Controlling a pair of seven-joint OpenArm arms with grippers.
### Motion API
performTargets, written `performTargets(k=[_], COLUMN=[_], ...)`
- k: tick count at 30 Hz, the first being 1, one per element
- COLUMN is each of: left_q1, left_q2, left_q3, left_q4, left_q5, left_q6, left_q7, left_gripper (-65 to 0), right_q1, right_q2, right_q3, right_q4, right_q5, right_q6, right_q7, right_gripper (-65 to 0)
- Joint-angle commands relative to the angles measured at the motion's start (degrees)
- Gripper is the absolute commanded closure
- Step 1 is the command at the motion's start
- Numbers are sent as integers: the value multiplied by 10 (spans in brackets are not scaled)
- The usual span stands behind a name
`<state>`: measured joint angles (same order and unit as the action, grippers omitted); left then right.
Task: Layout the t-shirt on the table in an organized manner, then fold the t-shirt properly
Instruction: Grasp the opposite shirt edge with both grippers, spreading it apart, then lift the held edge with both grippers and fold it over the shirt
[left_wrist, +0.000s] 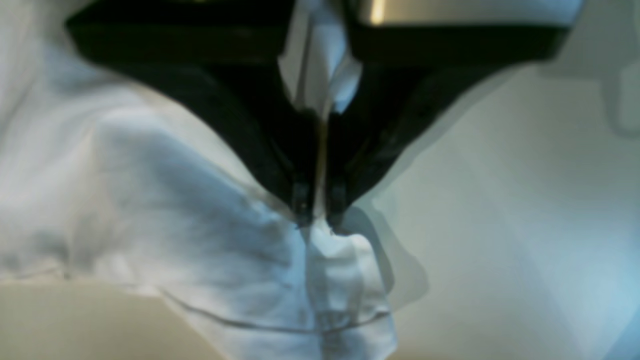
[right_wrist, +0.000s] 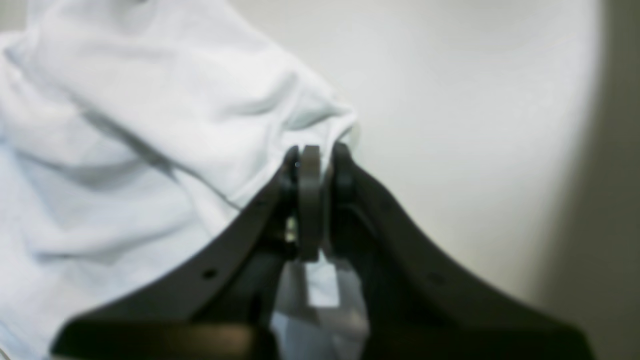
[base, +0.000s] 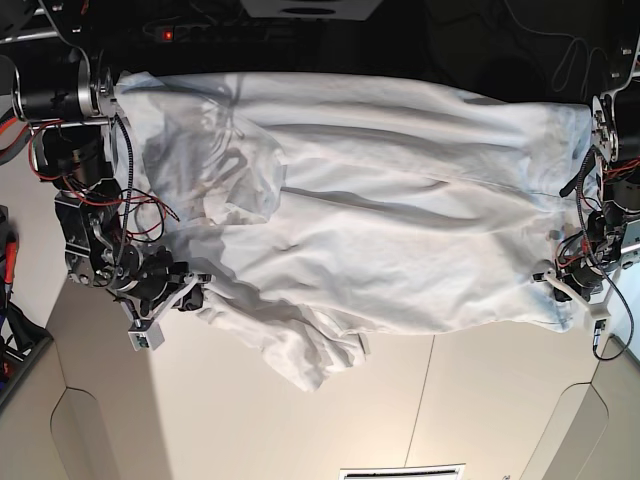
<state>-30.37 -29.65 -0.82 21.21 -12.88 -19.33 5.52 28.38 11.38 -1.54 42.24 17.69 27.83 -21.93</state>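
Observation:
The white t-shirt (base: 400, 220) stretches wide and wrinkled across the upper half of the base view, between the two arms, with a bunched fold (base: 315, 360) sagging toward the table (base: 400, 420). My right gripper (base: 195, 295) at that view's left is shut on the shirt's edge. Its wrist view shows cloth (right_wrist: 125, 150) pinched at the closed tips (right_wrist: 315, 155). My left gripper (base: 548, 275) at the base view's right is shut on a hemmed edge. In the left wrist view, cloth (left_wrist: 200, 240) runs between the shut jaws (left_wrist: 320, 220) and bunches behind them.
Both arm bases with loose red and black cables stand at the far left (base: 70, 150) and far right (base: 615, 180). A thin dark seam (base: 428, 390) crosses the tabletop, and beige cut-out corners (base: 95, 440) flank it. A white grille (base: 400, 472) sits at the near edge.

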Motion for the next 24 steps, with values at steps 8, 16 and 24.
performTargets(k=[8, 16, 24], left_q1=[38, 113, 183], left_q2=[-31, -37, -37], left_q3=[-1, -90, -224], left_q4=[98, 199, 277], left_q5=[-2, -28, -124], left_q6=[-45, -64, -207], left_q7=[9, 12, 53], left_gripper=[0, 0, 0], right_q1=[-66, -103, -112], right_q2=[3, 9, 20], right_q3=[40, 93, 142], right_q4=[173, 237, 283], right_q5=[2, 5, 73], right_q6=[5, 6, 45], right_q7=[-4, -15, -75], right_gripper=[0, 0, 0])
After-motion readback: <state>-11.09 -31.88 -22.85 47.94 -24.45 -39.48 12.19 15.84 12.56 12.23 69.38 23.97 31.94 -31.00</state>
